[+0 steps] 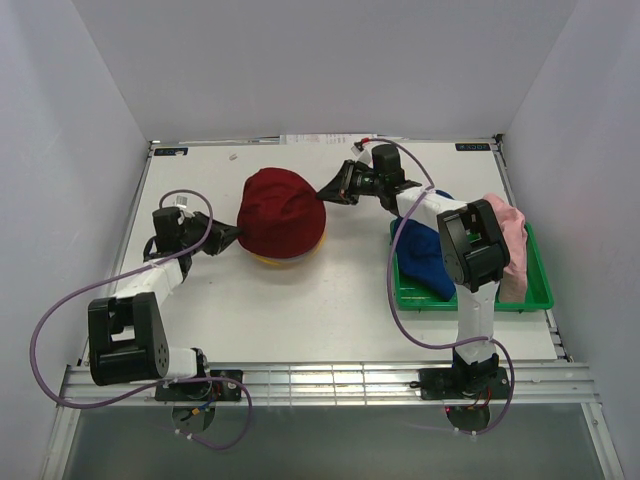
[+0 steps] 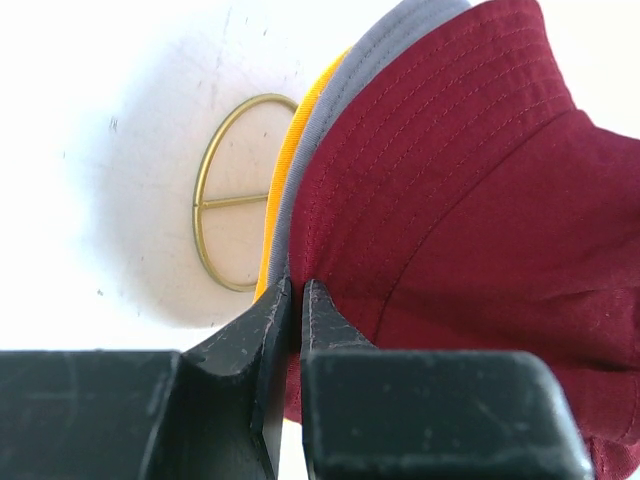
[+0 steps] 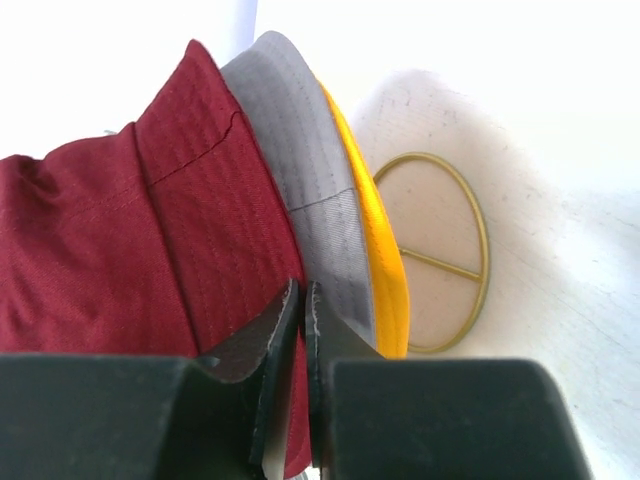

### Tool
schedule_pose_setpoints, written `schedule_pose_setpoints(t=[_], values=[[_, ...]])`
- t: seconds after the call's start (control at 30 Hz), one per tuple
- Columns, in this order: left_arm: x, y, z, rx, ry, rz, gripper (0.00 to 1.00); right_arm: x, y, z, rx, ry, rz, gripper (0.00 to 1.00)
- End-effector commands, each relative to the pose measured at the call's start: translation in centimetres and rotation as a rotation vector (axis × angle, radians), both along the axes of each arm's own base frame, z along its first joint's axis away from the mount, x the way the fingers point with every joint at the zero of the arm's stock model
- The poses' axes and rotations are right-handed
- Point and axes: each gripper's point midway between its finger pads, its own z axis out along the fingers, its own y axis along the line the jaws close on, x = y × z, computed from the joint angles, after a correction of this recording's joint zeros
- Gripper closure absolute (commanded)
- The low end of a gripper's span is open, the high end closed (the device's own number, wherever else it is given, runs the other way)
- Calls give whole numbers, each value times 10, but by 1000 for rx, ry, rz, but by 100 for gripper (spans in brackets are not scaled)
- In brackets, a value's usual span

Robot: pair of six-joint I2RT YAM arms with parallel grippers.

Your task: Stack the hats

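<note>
A dark red hat (image 1: pixel 280 210) sits on top of a grey hat (image 2: pixel 330 120) and a yellow hat (image 1: pixel 290 260) in the middle of the table. My left gripper (image 1: pixel 232 238) is shut on the left brim of the dark red hat (image 2: pixel 470 200). My right gripper (image 1: pixel 325 193) is shut on the opposite side of the dark red hat (image 3: pixel 120 250), with the grey hat (image 3: pixel 320 200) and yellow hat (image 3: pixel 385 260) just beneath. A royal blue hat (image 1: pixel 425 260) and a pink hat (image 1: pixel 510 235) lie at the right.
The blue and pink hats rest in a green tray (image 1: pixel 470 300) at the right edge. The gold wire stand (image 2: pixel 215 200) shows its ring base under the stack, also in the right wrist view as the gold wire stand (image 3: pixel 470 200). White walls close in three sides.
</note>
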Motion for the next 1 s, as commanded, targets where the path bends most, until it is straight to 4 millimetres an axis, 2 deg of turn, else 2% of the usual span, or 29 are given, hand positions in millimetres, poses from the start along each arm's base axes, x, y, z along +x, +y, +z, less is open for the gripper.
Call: schedule_pose_setpoints(t=[0.0,0.1,0.2,0.37,0.5,0.67,0.77,0.9,0.97], values=[[-24,6,-30,40,134,49,100,15,-25,-38,-135,47,-67,87],[-27,5,-26,42,128,44,100,20,-22,-29,-128,25,-62,83],[-27,6,-20,56,117,45,91,22,-20,-25,-122,16,-53,80],[-21,8,-1,75,80,37,64,29,-17,-4,-111,-28,-44,71],[-13,9,21,90,31,29,51,31,-18,11,-109,-46,-54,63],[-4,14,41,124,-6,38,47,24,-24,29,-102,-48,-67,58],[6,20,52,139,-30,57,47,12,-29,35,-102,-52,-70,56],[25,25,59,133,-46,64,46,-14,-36,37,-71,-36,-65,54],[34,23,62,118,-60,57,42,-22,-38,38,-54,-17,-73,53]])
